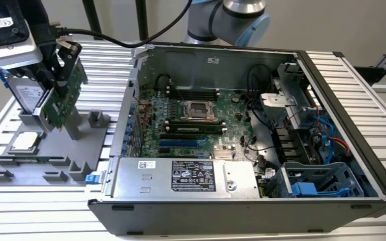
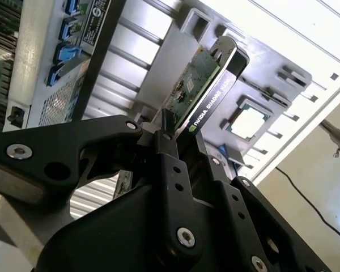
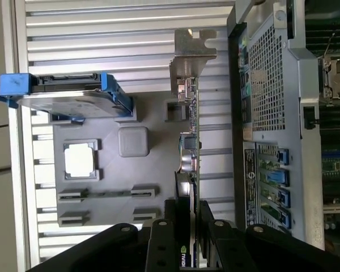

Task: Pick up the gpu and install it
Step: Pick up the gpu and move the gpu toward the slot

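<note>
The claw (image 1: 62,63) is clamped on the gpu (image 1: 63,103), its black fingers (image 2: 165,150) pressed against both faces of the card near the middle of its length. In the exterior view the card hangs nearly upright, slightly tilted, at about ten o'clock in the frame, with its green face turned toward the open computer case (image 1: 233,216). In the first wrist view it appears edge-on, with its silver bracket (image 3: 192,51) at the end far from the claw. Its lower edge sits close over the gray holder (image 1: 59,150); whether they touch cannot be told.

In the exterior view, a hard drive in a blue frame (image 1: 24,94) stands just beside the card at nine o'clock. A square silver processor (image 1: 24,141) lies in the holder at about seven o'clock from the card. The case lies at three o'clock from the holder, its motherboard (image 1: 236,100) exposed and a power supply (image 1: 179,175) at six o'clock inside. Everything rests on a ribbed metal table (image 1: 38,211).
</note>
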You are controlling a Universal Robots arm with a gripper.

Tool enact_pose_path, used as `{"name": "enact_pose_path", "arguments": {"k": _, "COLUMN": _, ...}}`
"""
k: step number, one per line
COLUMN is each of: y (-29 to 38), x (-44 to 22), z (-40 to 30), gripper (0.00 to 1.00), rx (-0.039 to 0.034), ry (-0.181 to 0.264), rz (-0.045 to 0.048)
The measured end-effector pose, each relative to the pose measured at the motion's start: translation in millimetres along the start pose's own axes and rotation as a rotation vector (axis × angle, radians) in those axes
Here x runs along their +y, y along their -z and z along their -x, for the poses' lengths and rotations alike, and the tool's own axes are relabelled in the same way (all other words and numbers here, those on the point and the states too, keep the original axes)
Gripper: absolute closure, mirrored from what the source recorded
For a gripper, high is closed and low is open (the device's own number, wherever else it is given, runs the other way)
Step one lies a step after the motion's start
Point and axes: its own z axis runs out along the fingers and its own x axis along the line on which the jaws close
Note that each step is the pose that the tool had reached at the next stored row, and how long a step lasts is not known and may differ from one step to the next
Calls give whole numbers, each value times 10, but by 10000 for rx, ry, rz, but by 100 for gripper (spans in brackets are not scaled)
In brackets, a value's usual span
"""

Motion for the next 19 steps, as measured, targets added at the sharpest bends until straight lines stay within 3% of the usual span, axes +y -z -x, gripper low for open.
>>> {"name": "enact_pose_path", "arguments": {"k": 19, "y": 96, "x": 6, "z": 2, "gripper": 100, "rx": 0, "ry": 0, "rz": 0}}
